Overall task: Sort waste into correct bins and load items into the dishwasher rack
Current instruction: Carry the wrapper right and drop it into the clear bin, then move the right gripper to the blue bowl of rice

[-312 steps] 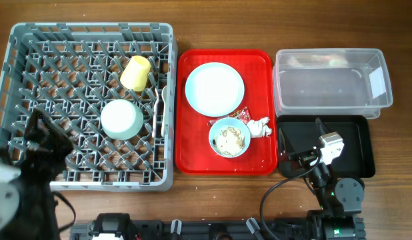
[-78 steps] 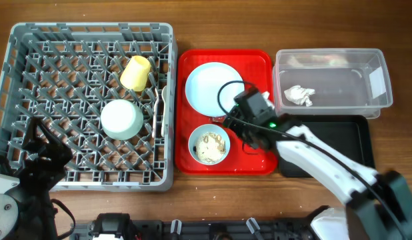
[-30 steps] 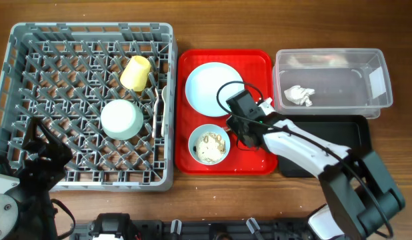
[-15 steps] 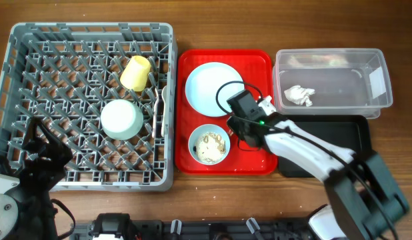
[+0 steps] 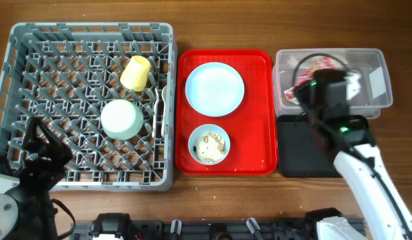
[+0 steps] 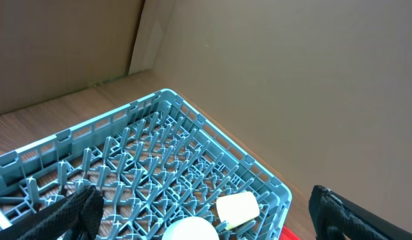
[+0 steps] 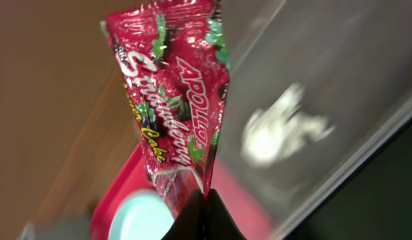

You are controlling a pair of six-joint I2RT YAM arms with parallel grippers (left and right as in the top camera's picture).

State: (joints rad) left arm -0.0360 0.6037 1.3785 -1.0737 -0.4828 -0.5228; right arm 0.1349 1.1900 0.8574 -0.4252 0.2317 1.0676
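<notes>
Right pincer [image 7: 205, 203], closed on the lower edge of the wrapper [image 7: 183, 93], hangs over the tub [image 5: 376, 80], where the napkin [image 7: 281, 128] lies. Left pincer [image 6: 206, 217], jaws wide and holding nothing, hovers over the rack [image 5: 93, 28], which carries the cup [image 5: 135, 73] and an upturned bowl [image 5: 122, 119]. On the red tray [image 5: 259, 157]: plate [image 5: 215, 89] and a second bowl [image 5: 195, 137] containing scraps [image 5: 209, 147]. Black tray [image 5: 296, 157] lies just beside the tub.

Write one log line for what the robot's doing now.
right fingers: shut on red wrapper | where: over clear tub | left fingers: open
</notes>
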